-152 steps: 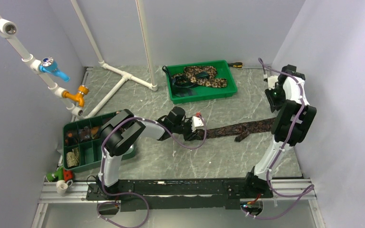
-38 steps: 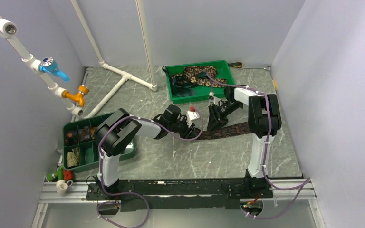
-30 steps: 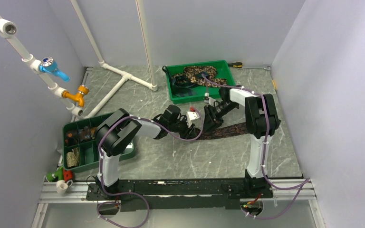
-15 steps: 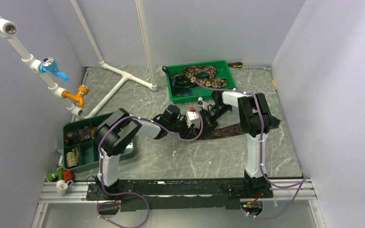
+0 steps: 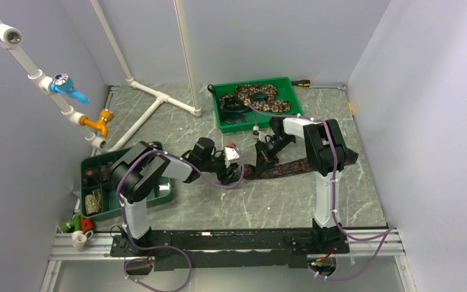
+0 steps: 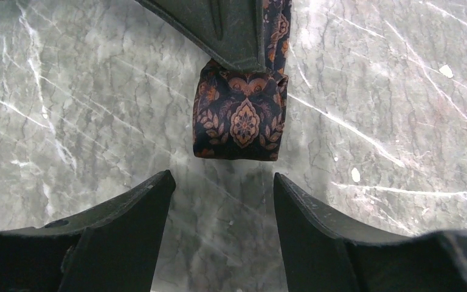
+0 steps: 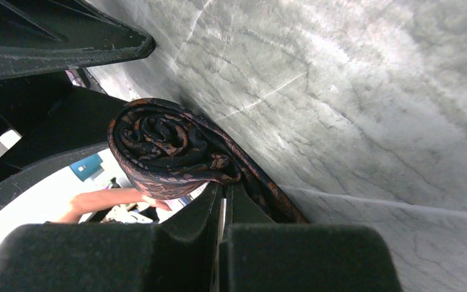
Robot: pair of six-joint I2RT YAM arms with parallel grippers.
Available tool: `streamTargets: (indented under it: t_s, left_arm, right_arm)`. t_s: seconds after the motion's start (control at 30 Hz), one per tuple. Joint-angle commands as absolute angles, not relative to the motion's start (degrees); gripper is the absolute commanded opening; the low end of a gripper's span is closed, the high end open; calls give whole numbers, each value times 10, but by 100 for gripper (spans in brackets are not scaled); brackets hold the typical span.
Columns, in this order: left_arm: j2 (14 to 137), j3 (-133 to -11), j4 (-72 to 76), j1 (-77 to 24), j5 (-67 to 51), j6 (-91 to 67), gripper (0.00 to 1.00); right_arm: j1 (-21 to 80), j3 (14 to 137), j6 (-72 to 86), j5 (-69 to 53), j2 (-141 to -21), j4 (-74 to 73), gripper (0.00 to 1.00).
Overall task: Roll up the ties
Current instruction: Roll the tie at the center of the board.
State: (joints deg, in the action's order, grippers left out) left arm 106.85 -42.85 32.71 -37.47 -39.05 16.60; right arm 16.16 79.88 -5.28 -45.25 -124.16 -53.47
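Lab cell with mock plumbing (image 5: pixel 36 76)

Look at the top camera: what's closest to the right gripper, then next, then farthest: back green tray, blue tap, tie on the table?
1. Tie on the table: right gripper touches its rolled end.
2. Back green tray: just behind the gripper.
3. Blue tap: far off to the left.

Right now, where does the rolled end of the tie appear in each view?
Top external: rolled end near the middle of the picture, at the left tip of the tie.
Left wrist: rolled end at upper centre.
Right wrist: rolled end left of centre.
Shared landmark: the marbled table under it.
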Motion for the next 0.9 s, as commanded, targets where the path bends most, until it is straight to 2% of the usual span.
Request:
streamTargets:
  t_s: [0.0, 0.2, 0.47, 0.87]
  left_arm:
    - [1105, -433, 363, -380, -408, 180, 66]
    - [1132, -458, 404, -405, -435, 183, 60]
    - [1141, -515, 379, -431, -480, 168, 47]
    - [1143, -495, 325, -433, -484, 140, 66]
  right_arm:
    - [166, 779, -85, -287, -1273, -496, 0]
    - [166, 775, -96, -273, -1273, -493, 0]
    - [166, 775, -94, -274, -1273, -487, 0]
    - [165, 766, -85, -271, -1270, -478, 0]
